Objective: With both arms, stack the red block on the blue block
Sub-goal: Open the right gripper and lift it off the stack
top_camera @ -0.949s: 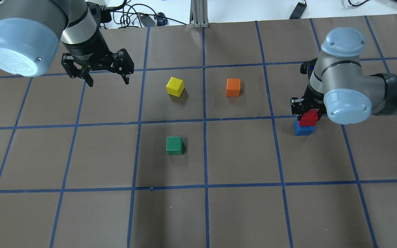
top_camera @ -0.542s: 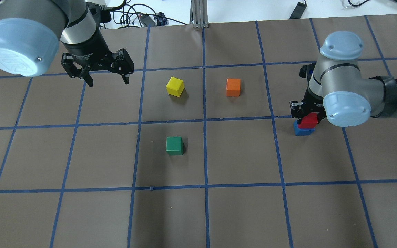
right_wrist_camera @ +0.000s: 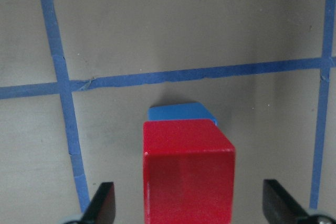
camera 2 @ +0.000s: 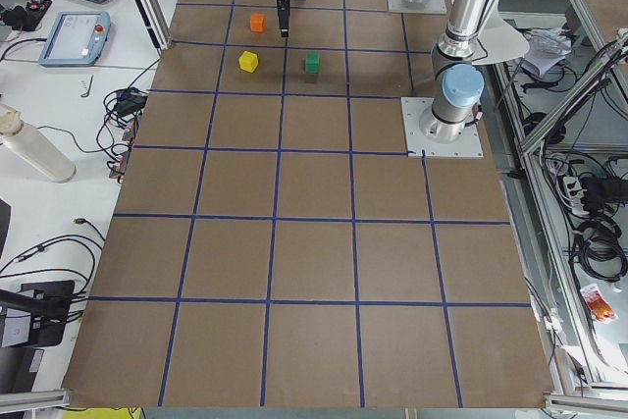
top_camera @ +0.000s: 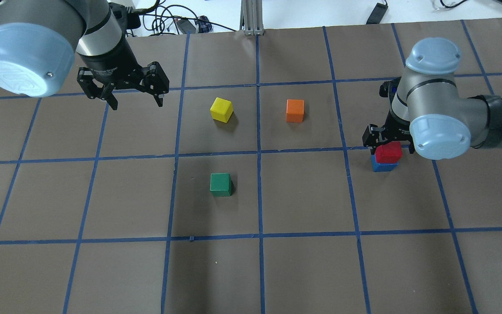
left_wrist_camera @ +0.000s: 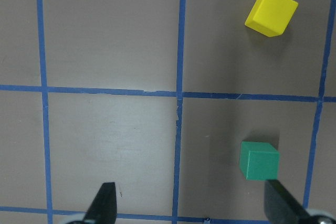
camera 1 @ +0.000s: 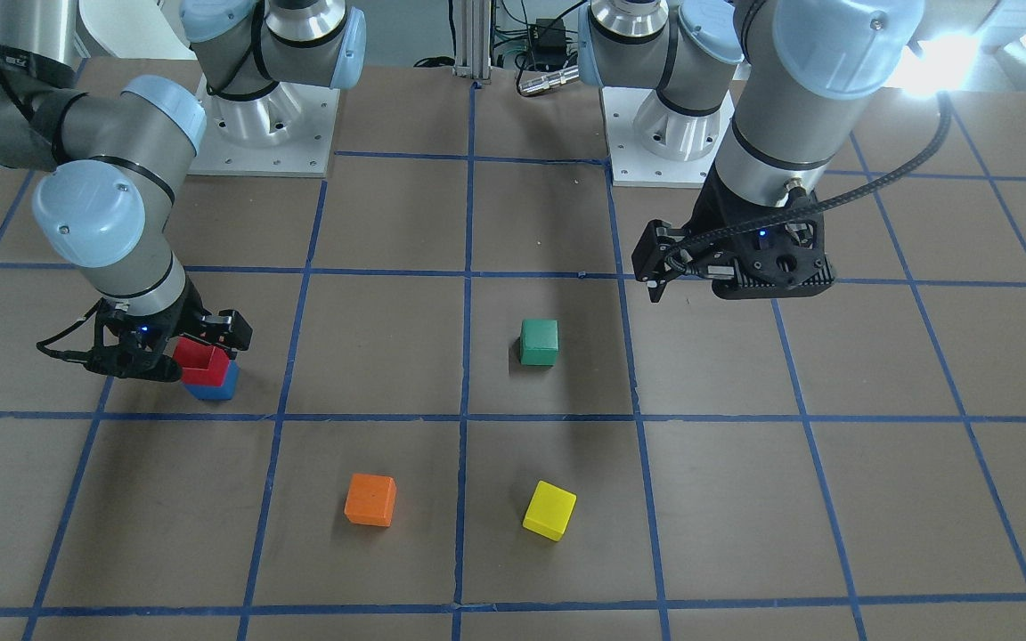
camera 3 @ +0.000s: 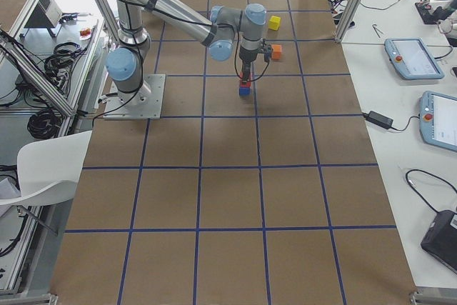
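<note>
The red block (top_camera: pixel 388 153) sits on top of the blue block (top_camera: pixel 384 167) at the table's right. The stack also shows in the front view, red block (camera 1: pixel 204 361) on blue block (camera 1: pixel 217 389). My right gripper (top_camera: pixel 388 146) is open around the red block. In the right wrist view its fingers (right_wrist_camera: pixel 102 203) stand apart from both sides of the red block (right_wrist_camera: pixel 189 182), and only the far edge of the blue block (right_wrist_camera: pixel 181 113) peeks out behind the red one. My left gripper (top_camera: pixel 137 104) is open and empty, hovering over the far left of the table.
A yellow cube (top_camera: pixel 221 109) and an orange cube (top_camera: pixel 295 110) lie in the far middle, and a green cube (top_camera: pixel 221 184) lies nearer the centre. The left wrist view shows the green cube (left_wrist_camera: pixel 259 160) and the yellow cube (left_wrist_camera: pixel 271 12). Blue tape lines grid the brown table.
My right gripper brought the red block down onto the blue block and opened its jaws, letting go of it. The left arm has not moved.
</note>
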Tool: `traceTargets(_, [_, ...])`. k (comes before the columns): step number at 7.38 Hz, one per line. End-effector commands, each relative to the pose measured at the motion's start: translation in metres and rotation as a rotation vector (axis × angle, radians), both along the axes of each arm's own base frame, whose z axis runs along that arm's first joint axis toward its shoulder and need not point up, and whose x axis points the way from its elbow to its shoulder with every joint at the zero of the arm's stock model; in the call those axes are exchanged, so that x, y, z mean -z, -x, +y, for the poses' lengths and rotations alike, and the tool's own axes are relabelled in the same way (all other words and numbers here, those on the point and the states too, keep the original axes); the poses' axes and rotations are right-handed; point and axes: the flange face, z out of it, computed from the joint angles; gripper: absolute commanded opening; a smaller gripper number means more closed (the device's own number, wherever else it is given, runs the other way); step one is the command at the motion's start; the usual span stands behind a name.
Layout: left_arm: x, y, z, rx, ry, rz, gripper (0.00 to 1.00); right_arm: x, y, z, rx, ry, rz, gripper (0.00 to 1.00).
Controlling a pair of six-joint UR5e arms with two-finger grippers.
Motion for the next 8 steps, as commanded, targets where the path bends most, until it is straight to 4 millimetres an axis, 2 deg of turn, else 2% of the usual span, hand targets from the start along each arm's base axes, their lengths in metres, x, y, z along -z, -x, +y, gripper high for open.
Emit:
traceTargets(1, [0.0,0.0,0.0,0.0,-0.001,0.0,1.0,-0.063,0.001,-0.012,-0.004,0.011,0.015,1.0])
traceTargets(2, [-0.003,0.001,0.001,0.001,0.005,-0.001,1.0,-0.102,0.001,-0.023,0.005,-0.015,0.011,1.0])
traceTargets(3, [-0.003,0.001,0.001,0.001,0.007,-0.001,1.0,-0.149,-0.008,-0.029,-0.008,0.013,0.007,1.0])
traceTargets(4, [-0.007,0.001,0.001,0.001,0.013,-0.001,1.0,-0.181,-0.026,-0.018,-0.011,0.02,-0.058,1.0])
traceTargets(5, [-0.007,0.001,0.002,0.001,0.015,0.0,1.0,-0.185,-0.064,-0.009,0.028,0.032,-0.092,1.0])
traceTargets(6, [-0.01,0.001,0.002,0.001,0.019,0.001,1.0,-0.19,-0.104,-0.001,-0.021,0.047,-0.06,1.0])
traceTargets(7, [-0.01,0.001,0.004,0.003,0.019,0.001,1.0,-0.199,-0.118,0.012,-0.005,0.068,-0.07,1.0])
traceTargets(8, [-0.011,0.001,0.004,0.003,0.021,0.001,1.0,-0.192,-0.116,0.009,0.03,0.057,-0.069,1.0])
